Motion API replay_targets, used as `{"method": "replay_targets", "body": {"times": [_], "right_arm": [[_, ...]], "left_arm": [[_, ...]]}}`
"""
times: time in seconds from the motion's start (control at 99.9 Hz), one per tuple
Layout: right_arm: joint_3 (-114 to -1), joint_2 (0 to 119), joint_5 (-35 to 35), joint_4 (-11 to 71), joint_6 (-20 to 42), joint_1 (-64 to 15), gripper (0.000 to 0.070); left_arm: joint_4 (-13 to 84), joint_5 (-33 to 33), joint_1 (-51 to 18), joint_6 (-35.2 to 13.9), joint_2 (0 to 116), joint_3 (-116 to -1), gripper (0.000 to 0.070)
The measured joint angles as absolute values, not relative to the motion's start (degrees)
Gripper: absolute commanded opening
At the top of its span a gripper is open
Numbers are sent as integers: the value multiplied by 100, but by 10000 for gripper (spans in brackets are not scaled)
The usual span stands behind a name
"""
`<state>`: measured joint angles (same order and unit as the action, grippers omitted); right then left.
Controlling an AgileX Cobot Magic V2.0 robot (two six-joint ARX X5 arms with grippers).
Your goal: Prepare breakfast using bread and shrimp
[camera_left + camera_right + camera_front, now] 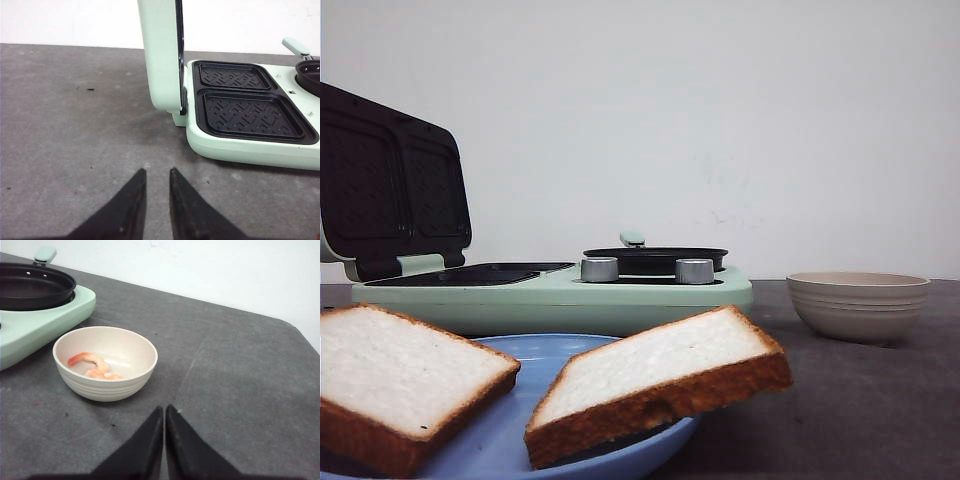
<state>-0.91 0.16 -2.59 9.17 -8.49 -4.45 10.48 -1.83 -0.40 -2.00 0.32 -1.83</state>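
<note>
Two thick slices of white bread with golden-brown crusts lie on a blue plate (650,455) at the near edge of a dark grey table (860,410). The left slice (400,380) lies at the plate's left side; the right slice (660,385) is tilted, its right end jutting past the plate's rim. Behind the plate stands a pale green breakfast maker (555,295), its lid (390,180) raised at the left to show two dark ribbed plates (252,112), with a small black pan (655,260) on its right half and two silver knobs (599,269) in front of the pan. To the right of the appliance, apart from it, sits a cream bowl (105,362) holding the shrimp (95,366), curled orange-pink pieces lying at its bottom. The left gripper (156,176) hovers over bare table near the appliance's left end, its black fingers a narrow gap apart and holding nothing. The right gripper (164,412) hovers near the bowl, its fingertips pressed together and holding nothing.
</note>
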Motion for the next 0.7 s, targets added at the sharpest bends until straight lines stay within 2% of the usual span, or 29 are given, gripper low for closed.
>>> {"method": "replay_targets", "body": {"times": [0.7], "right_arm": [[-91, 16, -296, 609, -849, -445, 0]], "left_arm": [[1048, -183, -40, -198, 32, -183, 3]]}}
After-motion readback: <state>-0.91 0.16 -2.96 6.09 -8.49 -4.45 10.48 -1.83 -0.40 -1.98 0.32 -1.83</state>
